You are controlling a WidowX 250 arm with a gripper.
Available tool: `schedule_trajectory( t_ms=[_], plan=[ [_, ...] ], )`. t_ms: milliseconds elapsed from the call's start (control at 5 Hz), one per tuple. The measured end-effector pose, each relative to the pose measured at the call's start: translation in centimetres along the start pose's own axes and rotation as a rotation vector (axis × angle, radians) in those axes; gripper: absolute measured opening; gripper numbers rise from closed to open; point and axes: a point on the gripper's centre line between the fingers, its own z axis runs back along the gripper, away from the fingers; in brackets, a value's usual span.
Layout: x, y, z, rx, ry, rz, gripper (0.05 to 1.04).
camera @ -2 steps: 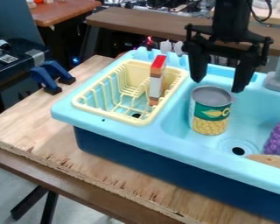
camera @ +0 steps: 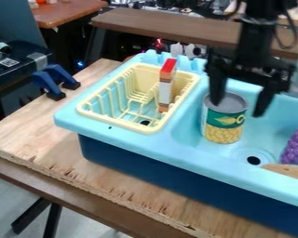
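A: Please tell me, what is the largest thing?

B: It is the wooden table [camera: 52,162]. On it stands a toy sink [camera: 71,118], light blue on the top and dark blue on the front side.

A: And then, the gripper [camera: 239,107]?

B: It hangs over the basin, towards the back. Its two fingers are spread wide apart, and it has hold of nothing. One fingertip overlaps the lid of the can in this view; whether they touch, I cannot tell.

A: Which thing is in the left part of the sink?

B: A pale yellow dish rack [camera: 117,123]. In it a narrow box [camera: 165,88] stands nearly upright, with red top, white middle and orange-brown lower part.

A: Where exactly is the can [camera: 221,134]?

B: It stands upright in the basin, near the left wall, below the gripper. Its label has a green band with yellow marks and a leaf-like picture, and under this, yellow corn kernels.

A: What is at the right?

B: Purple grapes [camera: 297,146], and in front of them a tan rounded thing [camera: 288,171].

A: And the smallest things?

B: The dark drain hole [camera: 253,160] near the can, and a square printed code [camera: 10,62] on the black case at the left.
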Motion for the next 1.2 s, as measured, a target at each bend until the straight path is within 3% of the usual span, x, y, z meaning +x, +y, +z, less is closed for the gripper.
schedule_trajectory(
  t_ms=[200,400,600,800,1200],
  plan=[
    [-0.1,-3.4,-0.7,-0.027,-0.038,-0.062,0.999],
    [0.2,-3.5,-2.1,-0.031,-0.015,-0.054,0.999],
    [1.1,-2.9,-4.0,-0.043,0.047,-0.070,0.999],
    [2.1,-2.0,-4.1,-0.035,0.056,-0.077,0.999],
    [3.6,-3.0,-3.9,-0.055,-0.016,-0.138,0.999]
  ],
)
